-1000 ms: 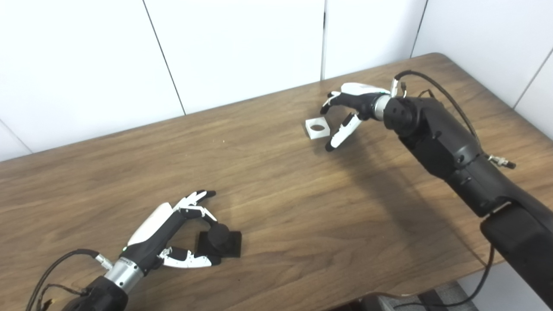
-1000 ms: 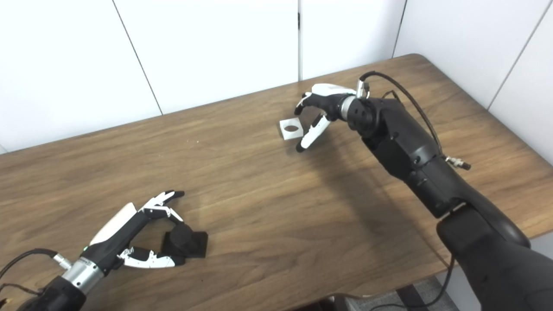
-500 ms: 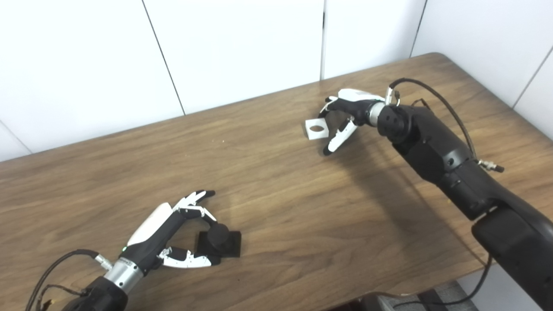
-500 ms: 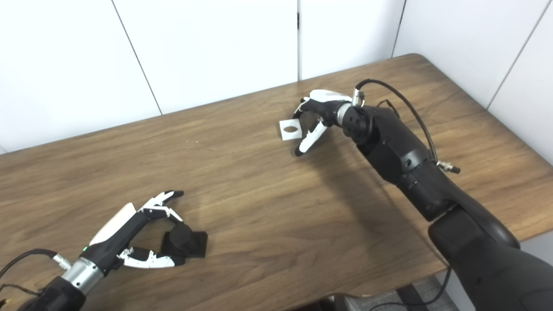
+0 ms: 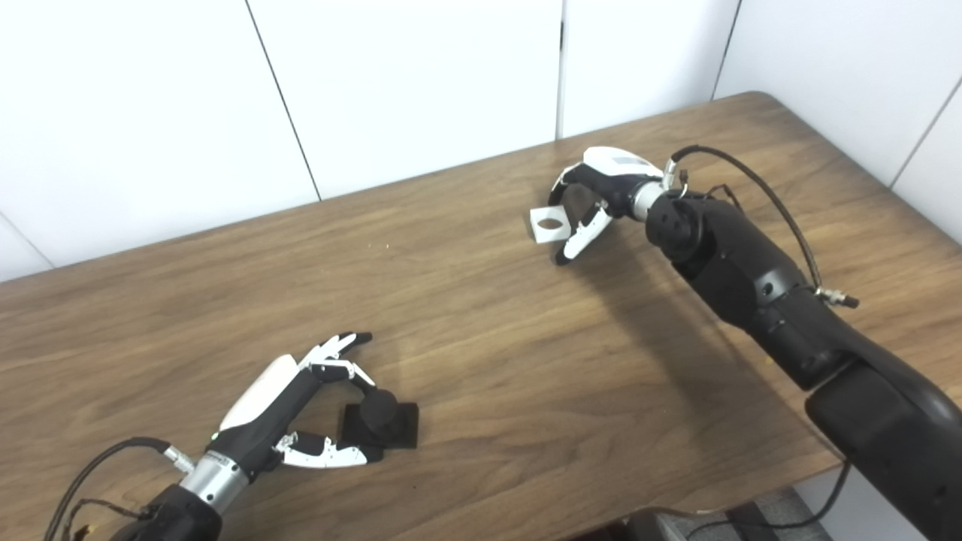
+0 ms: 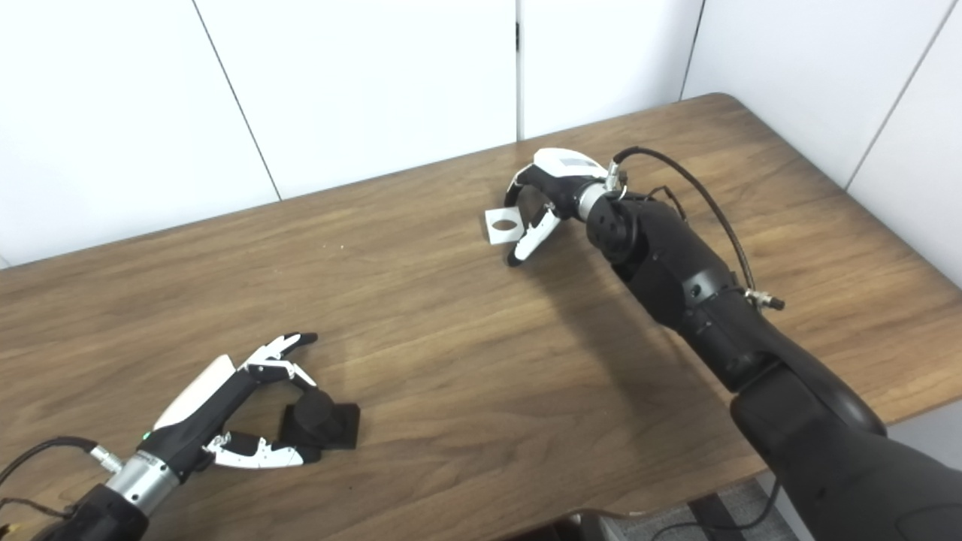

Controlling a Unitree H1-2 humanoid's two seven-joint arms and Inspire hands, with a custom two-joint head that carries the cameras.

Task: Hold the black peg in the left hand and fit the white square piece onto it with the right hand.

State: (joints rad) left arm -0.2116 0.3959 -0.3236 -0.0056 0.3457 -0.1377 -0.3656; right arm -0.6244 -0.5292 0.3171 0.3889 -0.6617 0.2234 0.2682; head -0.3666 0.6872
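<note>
Evidently, the step in hand was the acquisition of both parts; neither part had yet left the table [image 5: 481, 353], and the fitting itself had not begun.

Right side: the right hand [image 5: 597, 197] was positioned at the white square piece [image 5: 549, 223], which sat toward the far side of the table with its round hole facing up and slightly toward the camera. The fingers [image 5: 565, 179] curled over the far edge of the piece and the thumb [image 5: 577, 242] reached along its near right edge. The hand was partly closed around the piece. Whether the pads had made firm contact could not be determined from either view, and the piece appeared to rest on or just at the table surface.

Left side: the left hand [image 6: 218, 417] lay low at the near left of the table beside the black peg [image 6: 319, 422], a short cylinder on a flat square base. The fingers were spread, with fingertips near the top of the cylinder and the thumb alongside the base edge. A completed grasp was not evident.

Next move, as judged: the right hand needed to finish closing on the two opposite edges of the white piece and lift it level. The left hand needed to clamp the peg upright, so that hole and cylinder could be aligned between the two hands.
</note>
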